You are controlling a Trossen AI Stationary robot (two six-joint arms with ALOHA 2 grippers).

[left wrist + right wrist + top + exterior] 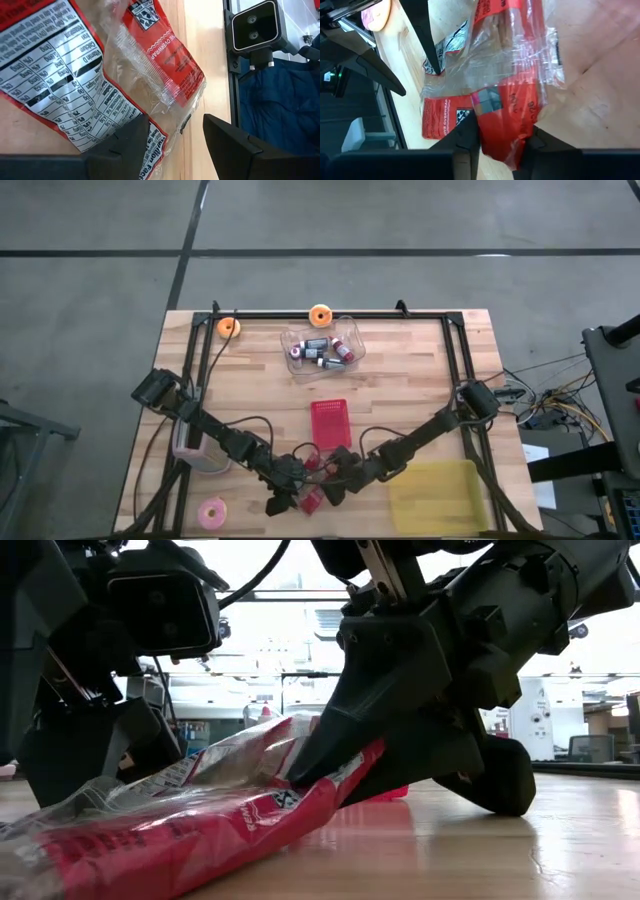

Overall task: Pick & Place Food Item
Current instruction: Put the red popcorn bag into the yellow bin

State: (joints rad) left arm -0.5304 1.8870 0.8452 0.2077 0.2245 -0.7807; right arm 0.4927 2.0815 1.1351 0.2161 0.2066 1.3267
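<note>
Red snack wrapper [312, 480] pinched by right gripper [335, 488], left gripper [283, 498] agape alongside, red basket [330, 421] at twelve o'clock.

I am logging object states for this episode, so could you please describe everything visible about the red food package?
The red food package is a crinkled plastic wrapper, red with clear panels and a white nutrition label. It lies flat on the wooden table near its front edge. The right gripper straddles its red end; the left gripper is open around its label end.
</note>
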